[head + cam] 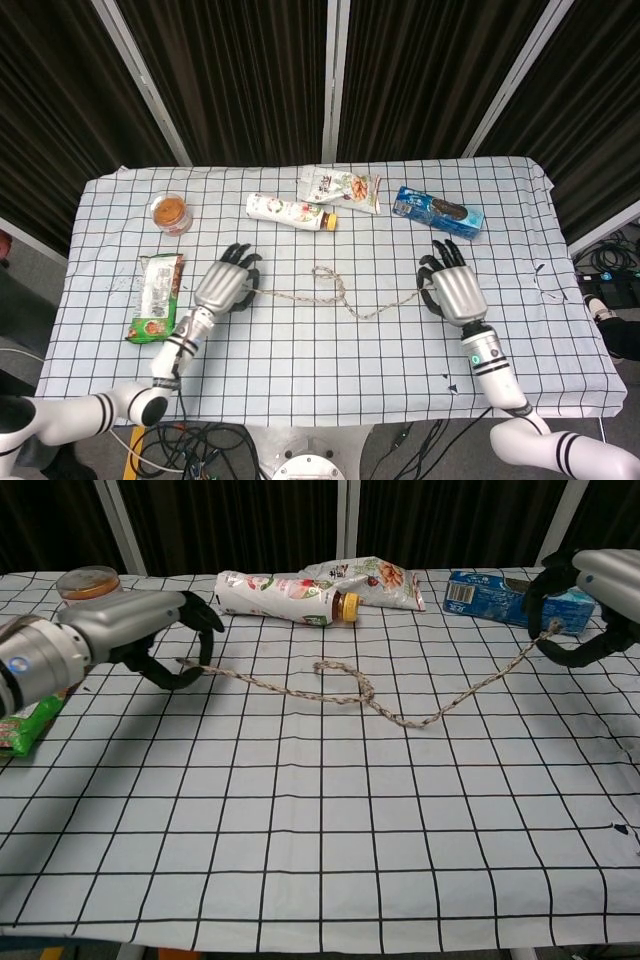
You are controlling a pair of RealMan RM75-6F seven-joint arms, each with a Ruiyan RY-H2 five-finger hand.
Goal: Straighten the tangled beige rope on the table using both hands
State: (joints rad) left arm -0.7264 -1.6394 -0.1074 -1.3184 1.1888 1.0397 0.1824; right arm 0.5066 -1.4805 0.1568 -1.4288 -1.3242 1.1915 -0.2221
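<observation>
Head view, rope: the thin braided beige rope (340,292) is lying across the middle of the checked cloth surface (300,370), long axis running left to right, with one small loop sitting near its centre.
Head view, left hand: the silver left hand (222,286) is holding the rope's left end, dark fingers (243,270) curled over it.
Head view, right hand: the silver right hand (456,292) is holding the right end, its fingers bent down around the cord.
Head view, spacing: the hands are sitting well apart, each at its own end, the loop roughly between them.
Chest view, rope: the line is sagging in a shallow curve right of the knot-like loop (345,683), so some slack is showing.
Chest view, left hand: its fingers (190,640) are hooking the end a little above the cloth.
Chest view, right hand: it (590,610) is gripping the end well above the cloth.
Next move, judged: more outward pull along the rope's axis looks needed; the loop may tighten instead of opening.
</observation>
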